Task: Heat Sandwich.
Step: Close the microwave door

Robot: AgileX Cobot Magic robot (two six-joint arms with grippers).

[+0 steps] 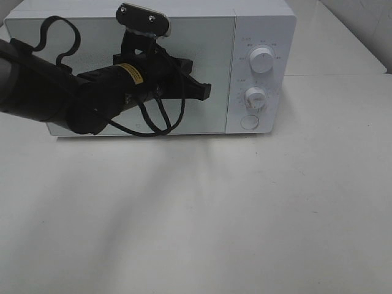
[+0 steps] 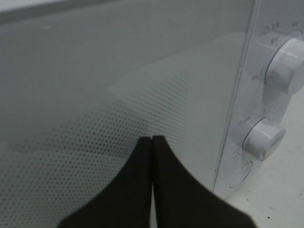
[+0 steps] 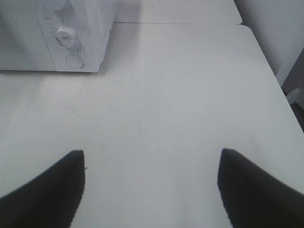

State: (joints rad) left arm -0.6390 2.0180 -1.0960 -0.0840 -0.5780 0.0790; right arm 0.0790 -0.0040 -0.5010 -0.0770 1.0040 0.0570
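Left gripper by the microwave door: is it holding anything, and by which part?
Nothing. The left gripper is shut empty, its tips facing the closed microwave door. The right gripper hangs open over the table, also empty.

The microwave door (image 1: 208,49) is partly covered by the left arm (image 1: 37,86), itself cut off at the edge; dial markings (image 1: 250,45) cannot be read.

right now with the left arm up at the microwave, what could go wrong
1. The shut left end effector points at the closed glass door; pushing on could knock or scratch it.
2. It sits near the lower knob, so a sideways slip might turn the wrong control.
3. No sandwich shows in any view; the microwave could be started empty.
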